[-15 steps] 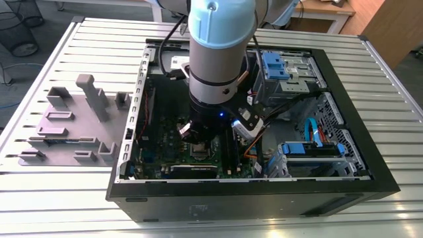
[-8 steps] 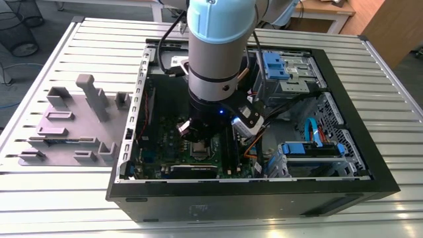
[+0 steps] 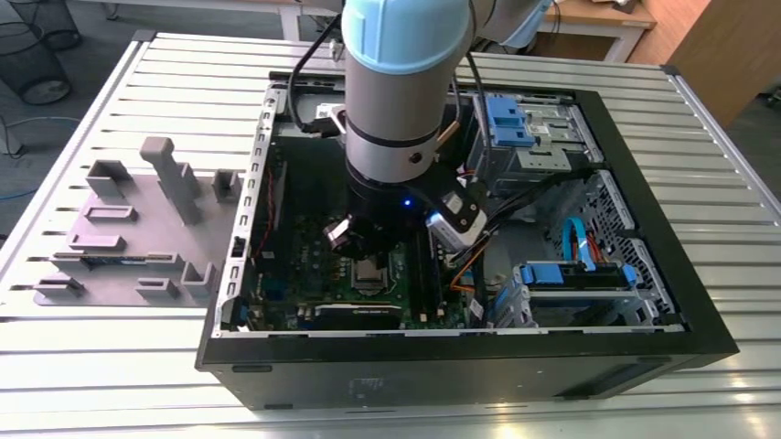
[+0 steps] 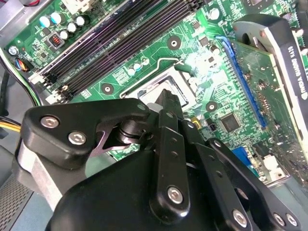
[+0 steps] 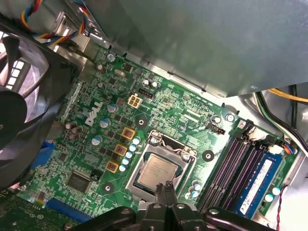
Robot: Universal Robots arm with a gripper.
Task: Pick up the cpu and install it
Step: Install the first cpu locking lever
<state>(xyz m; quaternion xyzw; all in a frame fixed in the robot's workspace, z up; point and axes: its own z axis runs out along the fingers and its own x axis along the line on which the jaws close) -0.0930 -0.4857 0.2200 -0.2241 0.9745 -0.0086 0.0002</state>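
**CPU seated in the motherboard socket, gripper just above it**

While it lies flat inside its socket, the cpu point(image 5: 160, 172) shows as a small square chip with a dull silver top, framed by the metal socket frame point(image 5: 161, 144) on the green motherboard point(image 5: 187, 115). In the first wrist view the gripper point(image 5: 166, 188) sits right at the chip's near edge, its two black jaws pressed together with nothing between them. In the second wrist view the gripper point(image 4: 166, 103) hangs directly over the socket, hiding most of the chip; whether the tips touch the chip cannot be told.

Beside the socket run long dark memory slots point(image 5: 228, 168), one holding a blue memory module point(image 5: 257, 180). On the other side of the socket stands a row of small capacitors point(image 5: 127, 154). A dark fan point(image 5: 19, 120) fills one corner of the first wrist view.

In the exterior view the arm point(image 3: 403, 101) reaches straight down into an open black computer case point(image 3: 476, 366) lying on a ribbed metal table point(image 3: 159, 91). A grey fixture block point(image 3: 134, 229) stands on the table toward the exterior view's left, well apart from the gripper.
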